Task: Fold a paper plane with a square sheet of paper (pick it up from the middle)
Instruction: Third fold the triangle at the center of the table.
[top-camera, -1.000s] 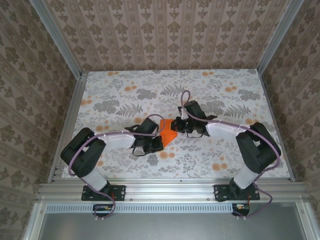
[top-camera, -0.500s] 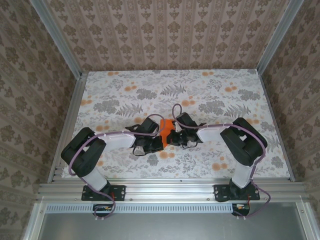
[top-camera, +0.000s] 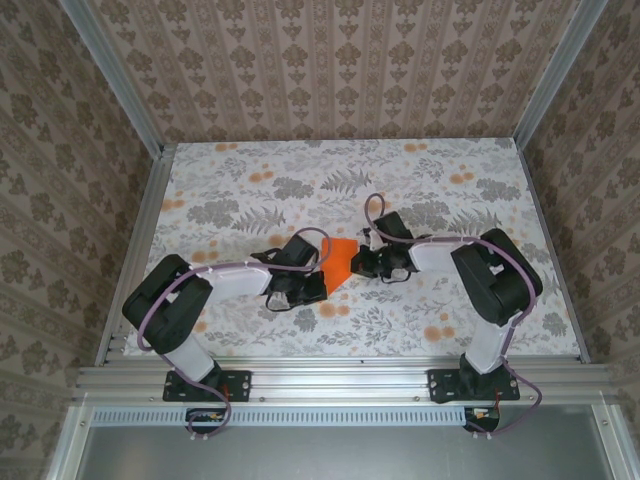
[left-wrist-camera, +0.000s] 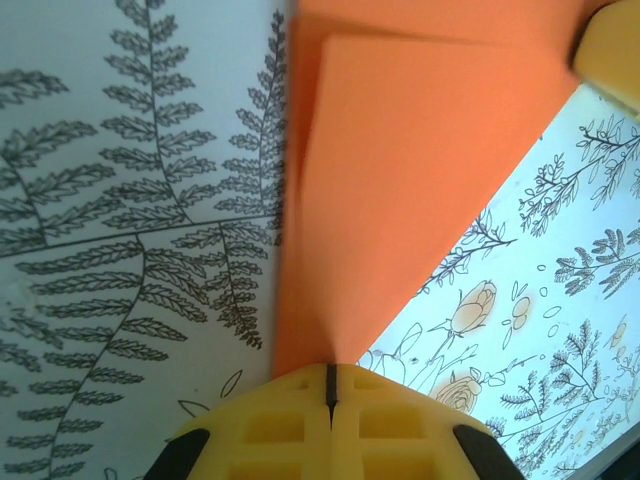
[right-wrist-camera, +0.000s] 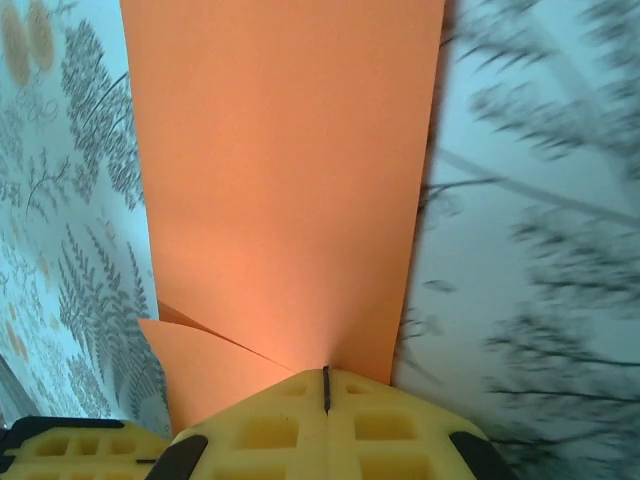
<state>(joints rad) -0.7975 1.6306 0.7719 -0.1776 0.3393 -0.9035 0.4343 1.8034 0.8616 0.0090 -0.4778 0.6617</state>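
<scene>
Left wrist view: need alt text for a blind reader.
The left hand, yellow and shut, pinches the narrow end of a folded orange sheet of paper that widens toward the top of the frame. Beneath lies a white table printed with grey ferns and flowers.

no readable text, labels or numbers anywhere

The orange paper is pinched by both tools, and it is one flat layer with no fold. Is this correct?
No. The left tool pinches the orange paper, but the right tool only presses on it, and the paper is not one flat layer: the left wrist view shows a folded flap lying over another layer.
</scene>
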